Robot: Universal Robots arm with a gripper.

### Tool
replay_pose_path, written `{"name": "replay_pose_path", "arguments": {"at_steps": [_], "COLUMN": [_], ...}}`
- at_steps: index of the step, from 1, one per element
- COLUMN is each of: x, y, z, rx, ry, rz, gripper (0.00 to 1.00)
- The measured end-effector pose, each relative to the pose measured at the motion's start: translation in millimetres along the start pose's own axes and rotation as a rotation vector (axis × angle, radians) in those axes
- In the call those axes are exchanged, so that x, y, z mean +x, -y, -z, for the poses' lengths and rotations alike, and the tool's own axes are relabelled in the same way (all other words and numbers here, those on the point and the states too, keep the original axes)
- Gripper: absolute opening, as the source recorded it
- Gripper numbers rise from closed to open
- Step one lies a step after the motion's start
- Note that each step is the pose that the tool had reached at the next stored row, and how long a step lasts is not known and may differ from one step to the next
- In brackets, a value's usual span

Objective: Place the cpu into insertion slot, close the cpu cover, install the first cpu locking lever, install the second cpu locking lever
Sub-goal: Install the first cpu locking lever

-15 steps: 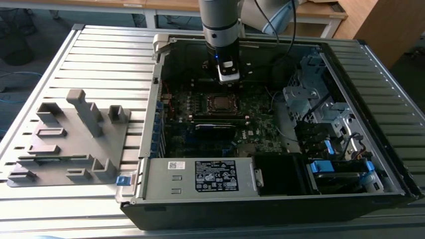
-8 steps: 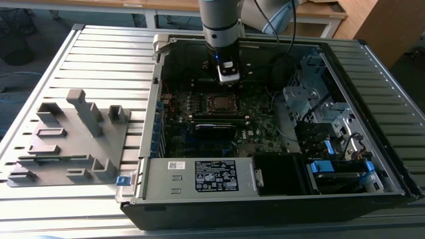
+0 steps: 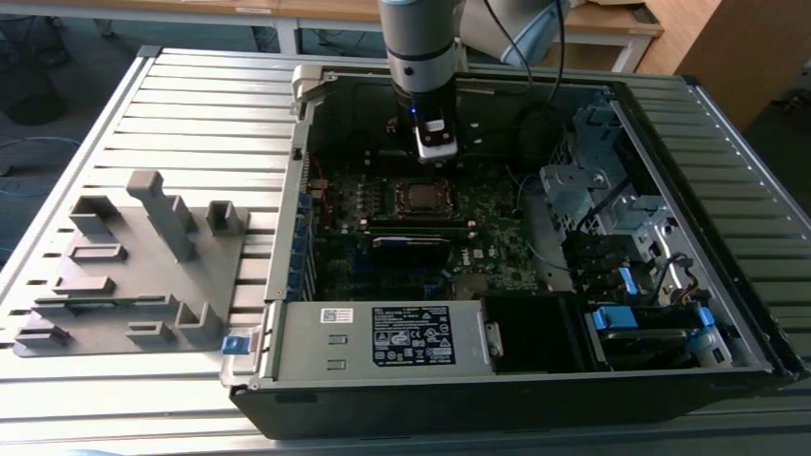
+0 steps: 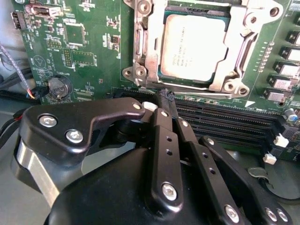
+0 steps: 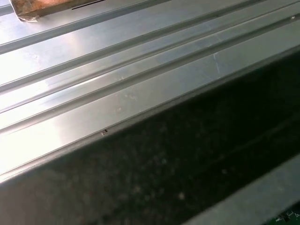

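The cpu (image 4: 192, 47), a square chip with a dull grey top, lies flat in the insertion slot (image 3: 420, 196) on the green motherboard. The cpu cover (image 4: 149, 54), a silver frame, lies down around the chip. A thin metal lever rod (image 4: 201, 88) runs along the socket edge closest to my fingertips. My gripper (image 4: 166, 97) is shut with nothing between its black fingers, and its tip hovers just beside that edge. In the exterior view the gripper (image 3: 436, 157) hangs inside the open computer case, just behind the socket.
Black memory slots (image 4: 225, 122) and a coin battery (image 4: 58, 86) lie near the fingers. The case holds a power supply (image 3: 380, 337) at the front and drive bays (image 3: 609, 218) on the exterior view's right. A grey fixture block (image 3: 140, 266) stands on the slatted table (image 5: 117, 70).
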State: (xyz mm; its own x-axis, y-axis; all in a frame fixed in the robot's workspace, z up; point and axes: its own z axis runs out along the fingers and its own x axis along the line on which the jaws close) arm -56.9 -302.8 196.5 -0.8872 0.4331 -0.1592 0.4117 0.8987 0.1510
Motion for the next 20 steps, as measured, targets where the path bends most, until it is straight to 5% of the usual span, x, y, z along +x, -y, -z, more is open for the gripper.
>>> {"name": "replay_pose_path", "arguments": {"at_steps": [14,20], "x": [-0.2,-0.4], "y": [1.9,1.6], "z": [-3.0,-2.1], "rx": [-0.0015,-0.0212], "ry": [0.0007,-0.0080], "rz": [0.001,-0.004], "gripper": [0.11,0.11]}}
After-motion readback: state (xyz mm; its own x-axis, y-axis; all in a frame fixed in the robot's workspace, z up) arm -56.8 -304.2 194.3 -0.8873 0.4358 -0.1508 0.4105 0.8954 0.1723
